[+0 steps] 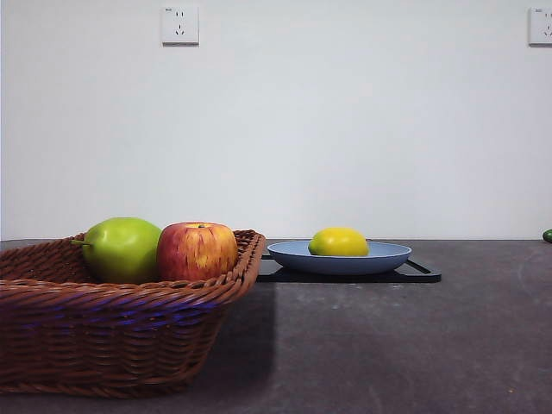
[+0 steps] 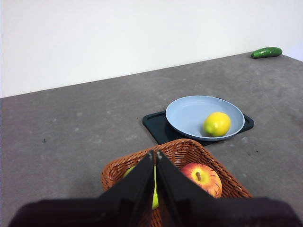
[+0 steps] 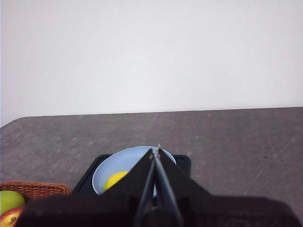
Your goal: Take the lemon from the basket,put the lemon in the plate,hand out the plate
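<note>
The yellow lemon (image 1: 338, 242) lies in the blue-grey plate (image 1: 388, 256), which sits on a flat black tray. It also shows in the left wrist view (image 2: 217, 124) and the right wrist view (image 3: 115, 180). The brown wicker basket (image 1: 129, 336) stands at the near left and holds a green apple and a red-yellow apple. My left gripper (image 2: 155, 153) is shut and empty, raised above the basket (image 2: 184, 150). My right gripper (image 3: 155, 150) is shut and empty, raised above the plate (image 3: 106, 169). Neither arm shows in the front view.
The black tray (image 1: 423, 273) lies under the plate. A green apple (image 1: 122, 249) and a red-yellow apple (image 1: 197, 251) sit in the basket. A green cucumber (image 2: 266, 52) lies at the table's far right edge. A white wall stands behind the table.
</note>
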